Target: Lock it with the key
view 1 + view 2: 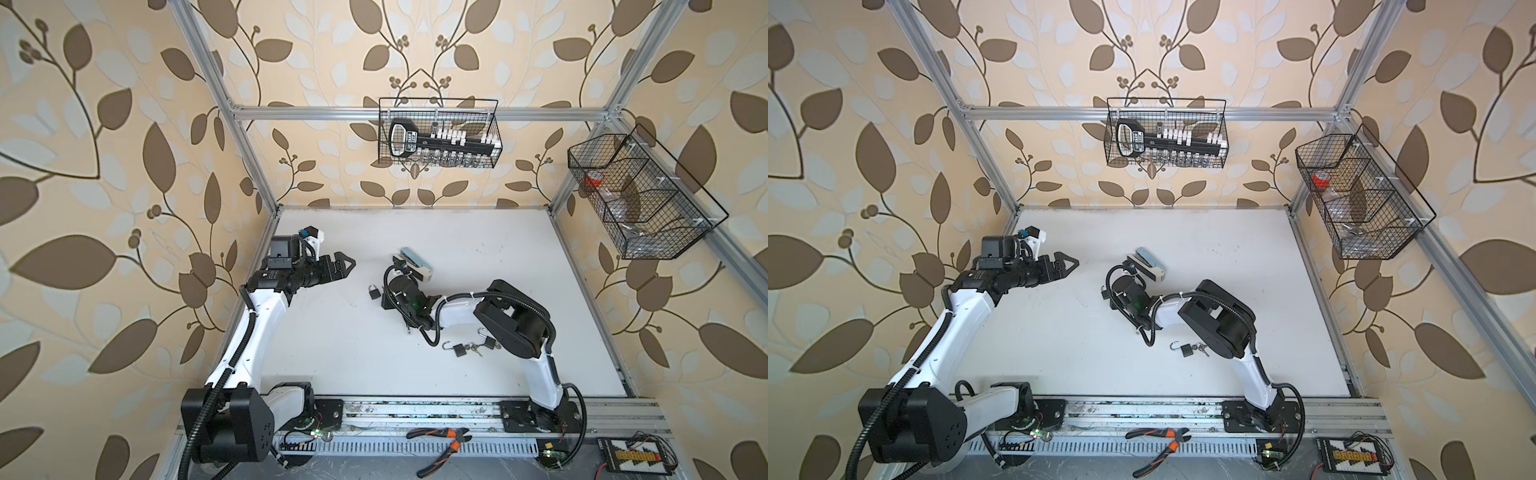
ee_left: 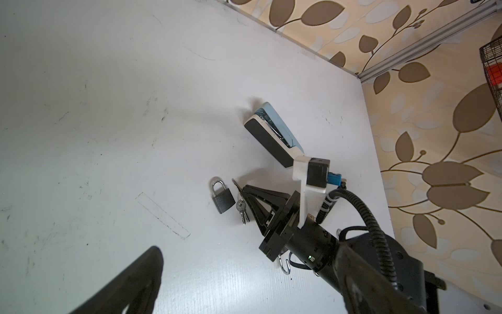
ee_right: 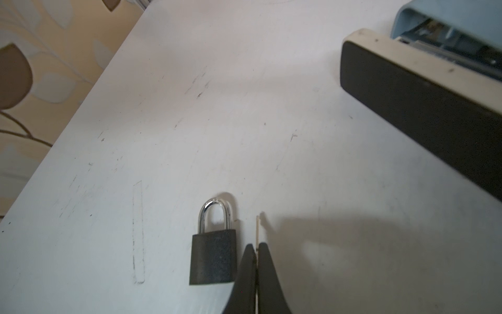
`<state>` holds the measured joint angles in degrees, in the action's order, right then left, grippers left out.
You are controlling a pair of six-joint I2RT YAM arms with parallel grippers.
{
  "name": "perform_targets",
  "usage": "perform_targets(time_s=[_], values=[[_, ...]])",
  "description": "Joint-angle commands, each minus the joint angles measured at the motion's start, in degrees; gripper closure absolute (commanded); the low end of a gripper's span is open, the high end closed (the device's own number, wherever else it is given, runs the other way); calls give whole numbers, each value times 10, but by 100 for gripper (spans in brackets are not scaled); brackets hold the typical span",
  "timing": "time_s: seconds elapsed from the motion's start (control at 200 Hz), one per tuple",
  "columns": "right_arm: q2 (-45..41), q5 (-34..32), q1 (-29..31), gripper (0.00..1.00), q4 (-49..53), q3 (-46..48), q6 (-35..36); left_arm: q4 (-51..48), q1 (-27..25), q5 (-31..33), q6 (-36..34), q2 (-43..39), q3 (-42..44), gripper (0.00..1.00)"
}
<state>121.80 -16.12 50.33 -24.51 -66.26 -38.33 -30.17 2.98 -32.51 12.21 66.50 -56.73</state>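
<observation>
Your right gripper (image 3: 256, 248) pinches key (image 3: 257, 228) just beside closed padlock (image 3: 213, 255); your left gripper (image 1: 348, 264) spread wide, well apart.

Right wrist view: key (image 3: 257, 231) edge-on, a thin sliver, teeth unreadable; right gripper (image 3: 256, 246) runs off frame; stapler (image 3: 423, 89) cropped. Left wrist view: left gripper finger (image 2: 135, 277) blurred, cut off. Top view, upper right: wire basket (image 1: 656, 241) contents indistinct

Robot lab cell: aluminium frame (image 1: 311, 113), leaf wallpaper (image 1: 104, 166), hanging wire basket (image 1: 384, 124).
</observation>
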Motion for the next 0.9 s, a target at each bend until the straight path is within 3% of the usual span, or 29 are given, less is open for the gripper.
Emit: perform_targets(time_s=[0.0,0.07,0.32,0.51,0.62,0.76,0.895], values=[[19,10,-7,100,16,-18,11,7,1,-5,-2,-3,-12,1],[24,19,-8,100,18,-24,14,6,0,-3,-3,-3,-14,1],[15,50,-12,61,17,-36,53,-17,0,78,13,3,-18,1],[-90,23,-14,54,8,39,137,-9,-17,103,10,-24,-11,1],[-182,-1,-12,49,22,114,177,-21,-83,152,17,-43,-11,1],[-287,4,-11,54,135,179,203,-16,-207,184,108,-83,5,1],[-356,-25,-10,56,244,221,161,49,-319,231,177,-98,66,1]])
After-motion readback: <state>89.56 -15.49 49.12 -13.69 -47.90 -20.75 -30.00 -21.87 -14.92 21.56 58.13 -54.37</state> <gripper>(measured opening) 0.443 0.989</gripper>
